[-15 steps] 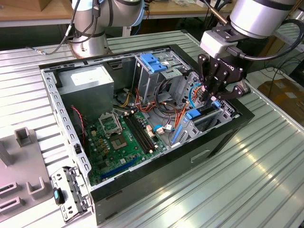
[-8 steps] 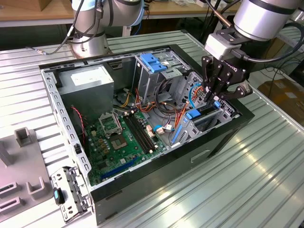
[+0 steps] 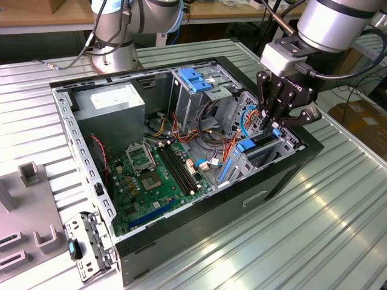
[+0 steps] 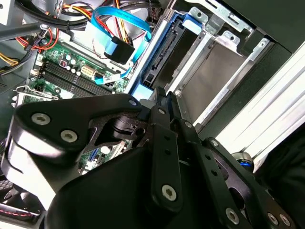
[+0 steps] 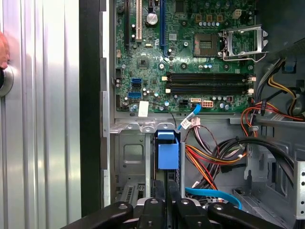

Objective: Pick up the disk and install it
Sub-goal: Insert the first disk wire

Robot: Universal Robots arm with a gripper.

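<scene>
My gripper (image 3: 270, 125) has its fingers drawn together, tips right at the upper edge of the disk (image 3: 260, 141); I can't tell whether they touch it. The disk stands on edge directly beneath the gripper, sitting in the metal bay (image 3: 291, 142). The motherboard (image 3: 151, 175) lies lower, off to the gripper's side. The case (image 3: 199, 241) rests on the tabletop (image 3: 314, 229).

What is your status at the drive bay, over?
Tool shut on the disk. Disk on edge in the metal bay. Loose cables beside the bay, none across it.
</scene>
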